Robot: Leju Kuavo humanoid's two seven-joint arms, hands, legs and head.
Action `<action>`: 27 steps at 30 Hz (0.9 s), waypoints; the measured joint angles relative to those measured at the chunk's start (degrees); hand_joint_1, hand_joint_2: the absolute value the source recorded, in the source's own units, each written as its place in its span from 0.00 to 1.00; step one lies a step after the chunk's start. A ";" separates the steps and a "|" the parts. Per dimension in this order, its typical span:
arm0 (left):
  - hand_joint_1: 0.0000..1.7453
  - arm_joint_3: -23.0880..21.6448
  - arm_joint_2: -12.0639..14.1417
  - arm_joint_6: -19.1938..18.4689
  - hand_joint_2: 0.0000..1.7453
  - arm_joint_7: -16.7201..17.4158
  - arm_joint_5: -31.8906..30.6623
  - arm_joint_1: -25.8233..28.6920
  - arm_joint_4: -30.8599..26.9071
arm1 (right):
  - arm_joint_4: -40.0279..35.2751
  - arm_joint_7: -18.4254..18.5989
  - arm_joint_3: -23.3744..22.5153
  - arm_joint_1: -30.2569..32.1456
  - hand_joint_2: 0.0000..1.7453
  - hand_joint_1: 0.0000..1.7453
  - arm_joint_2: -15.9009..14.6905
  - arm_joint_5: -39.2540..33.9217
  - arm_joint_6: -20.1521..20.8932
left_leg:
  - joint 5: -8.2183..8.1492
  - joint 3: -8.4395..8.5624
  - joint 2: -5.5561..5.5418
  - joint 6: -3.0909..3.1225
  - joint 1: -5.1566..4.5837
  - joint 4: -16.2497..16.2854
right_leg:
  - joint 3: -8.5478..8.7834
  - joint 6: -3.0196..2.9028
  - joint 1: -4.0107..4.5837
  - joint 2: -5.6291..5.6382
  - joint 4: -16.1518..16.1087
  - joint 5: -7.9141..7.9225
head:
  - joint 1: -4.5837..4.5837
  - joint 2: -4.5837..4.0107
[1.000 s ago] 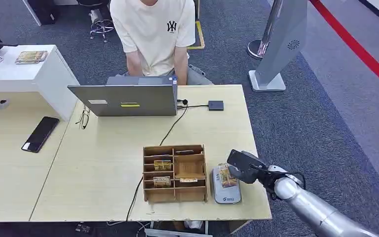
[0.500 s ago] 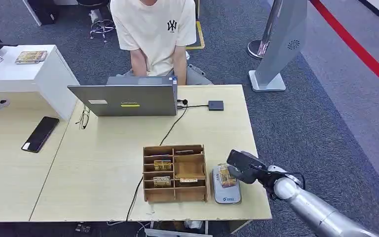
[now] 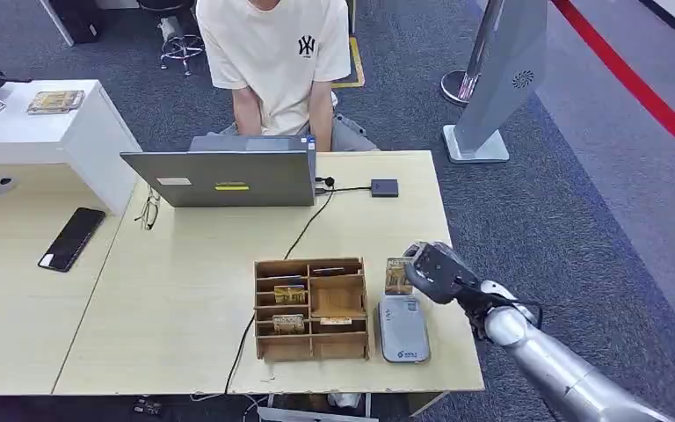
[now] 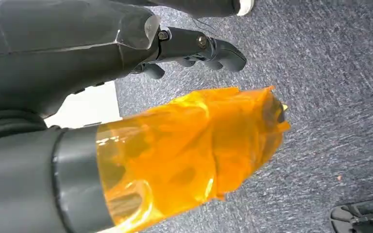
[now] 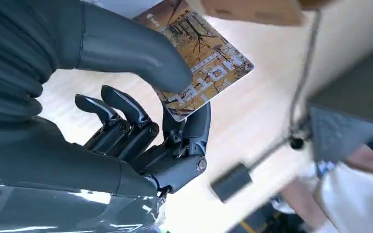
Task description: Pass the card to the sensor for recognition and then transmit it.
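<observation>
Pale wood tabletop [image 3: 185, 290] carries a laptop [image 3: 228, 178], a box [image 3: 311, 308] and the grey sensor [image 3: 402, 329] just beside it. My right robot hand [image 3: 431, 268] pinches the card [image 3: 396, 276] between thumb and fingers, above the tabletop just beyond the sensor. Its wrist view shows the card's [image 5: 201, 58] tree print. My left robot hand [image 4: 194, 51] hangs over carpet, fingers open, holding nothing.

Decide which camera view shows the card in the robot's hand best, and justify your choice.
The right wrist view: the card is close, its printed picture visible, pinched by the right hand. The head view shows it small above the sensor. The left wrist view faces carpet.
</observation>
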 joint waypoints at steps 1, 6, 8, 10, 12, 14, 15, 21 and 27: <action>0.00 0.00 -0.02 0.09 0.00 -0.13 0.04 0.00 0.00 | -0.37 -0.85 -0.79 -0.01 1.00 1.00 0.55 -0.48 -0.83 | 0.00 0.00 0.00 0.00 0.00 0.00 | 0.00 0.00 0.00 0.00 0.00 0.00 | -0.02 0.00; 0.00 0.00 -0.07 0.44 0.00 -0.48 0.11 0.03 0.00 | -1.49 -2.84 -2.84 0.00 1.00 1.00 2.75 -1.46 -2.55 | 0.00 0.01 0.01 0.00 0.00 0.00 | 0.00 0.00 0.00 0.01 0.00 0.00 | 0.00 0.00; 0.00 0.00 -0.09 0.48 0.00 -0.48 0.11 0.03 0.00 | -1.59 -3.52 -3.45 0.00 1.00 1.00 3.72 -1.57 -2.60 | 0.00 0.00 0.00 0.00 0.00 0.00 | 0.00 0.00 0.00 0.01 0.00 0.00 | 0.00 0.00; 0.00 0.00 -0.13 0.50 0.00 -0.48 0.04 0.03 0.00 | -1.59 -4.26 -3.76 -0.07 1.00 1.00 4.65 -1.62 -2.60 | 0.00 0.00 0.00 0.00 0.01 0.00 | 0.01 0.00 0.00 0.00 0.00 0.00 | 0.00 0.00; 0.00 0.00 -0.15 0.50 0.00 -0.48 0.00 0.02 0.00 | -1.59 -5.11 -3.82 -0.13 1.00 1.00 5.51 -1.55 -2.64 | 0.00 0.00 0.00 0.00 0.00 0.00 | 0.00 0.00 0.00 0.00 0.00 0.00 | -0.02 0.00; 0.00 0.00 -0.20 0.50 0.00 -0.48 -0.09 0.01 0.00 | -1.57 -5.85 -3.89 -0.38 1.00 1.00 6.49 -1.55 -2.77 | 0.00 0.00 0.01 0.00 0.00 0.00 | 0.00 0.00 0.00 0.01 0.01 0.00 | -0.02 0.00; 0.00 0.00 -0.20 0.50 0.00 -0.48 -0.15 0.01 0.00 | -1.57 -6.29 -3.89 -0.60 1.00 1.00 6.99 -1.62 -2.77 | 0.00 0.01 0.01 0.00 0.00 0.00 | 0.00 0.00 0.00 0.01 0.01 0.00 | 0.00 0.00; 0.00 -0.02 -0.24 0.48 0.00 -0.57 -0.81 -0.06 0.00 | -1.29 -9.22 -3.91 -2.59 1.00 1.00 10.01 -2.91 -1.87 | 0.01 0.01 0.02 0.00 0.01 0.00 | 0.00 0.00 0.00 0.01 0.01 0.00 | 0.00 0.00; 0.00 -0.07 -0.26 0.44 0.00 -0.76 -1.71 -0.30 0.00 | -0.57 -11.60 -3.52 -5.69 1.00 1.00 13.11 -4.48 1.14 | 0.02 0.01 0.02 -0.01 0.01 0.00 | 0.00 0.00 0.00 0.02 0.02 0.00 | 0.00 0.00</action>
